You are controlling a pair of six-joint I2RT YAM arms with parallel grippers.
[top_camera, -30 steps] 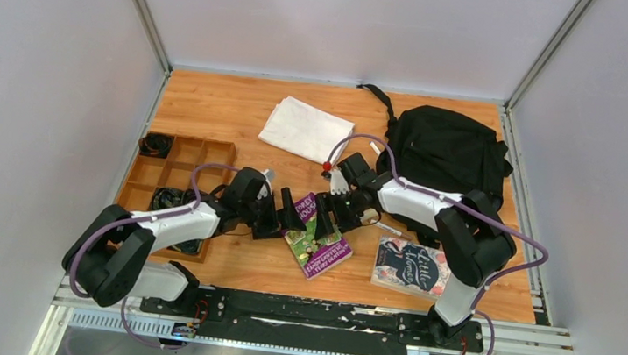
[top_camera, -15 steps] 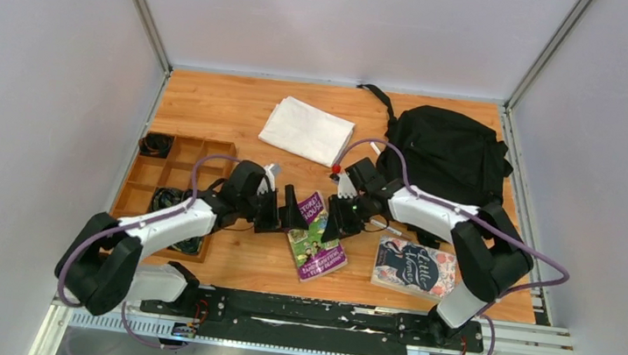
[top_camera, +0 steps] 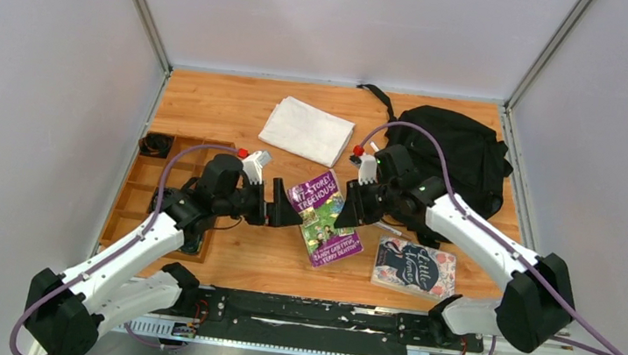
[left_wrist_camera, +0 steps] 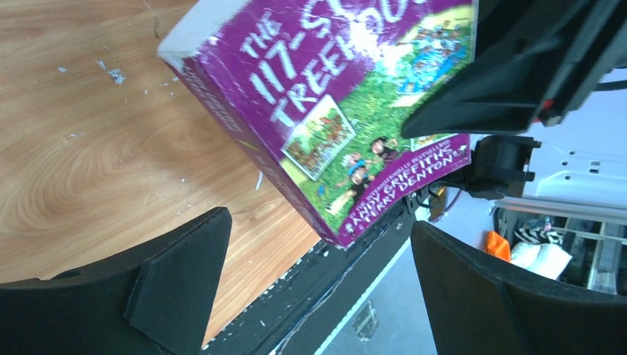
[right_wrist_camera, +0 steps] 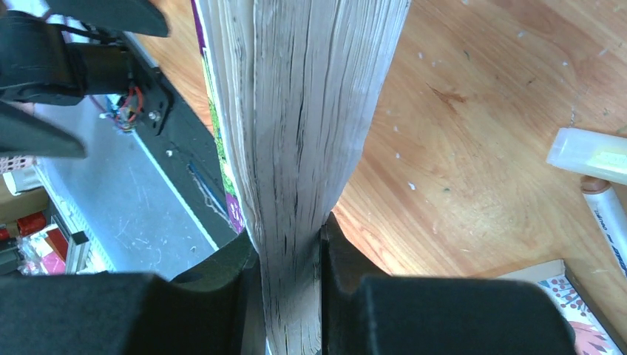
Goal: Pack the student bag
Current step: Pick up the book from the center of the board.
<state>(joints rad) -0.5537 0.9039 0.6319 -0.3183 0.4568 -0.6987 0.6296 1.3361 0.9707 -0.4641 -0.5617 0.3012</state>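
The student bag [top_camera: 450, 152], a big black backpack, lies at the back right of the table. A purple paperback [top_camera: 324, 216] hangs tilted just above the wood between my two arms. My right gripper [top_camera: 351, 206] is shut on its page edge. In the right wrist view the fingers [right_wrist_camera: 290, 237] pinch the grey pages [right_wrist_camera: 303, 111]. My left gripper [top_camera: 277, 204] stands wide open just left of the book, holding nothing. The left wrist view shows that gripper [left_wrist_camera: 318, 244] open below the book's cover [left_wrist_camera: 333, 96].
A dark blue book [top_camera: 411, 267] lies near the front right. A folded white cloth [top_camera: 307, 130] sits at the back middle. A wooden compartment tray [top_camera: 164, 188] holds dark cables at the left. Two markers [right_wrist_camera: 591, 155] lie on the wood by the blue book.
My right gripper closed on the purple book's page edge and raised it toward the back. My left gripper rose beside the book and stayed open.
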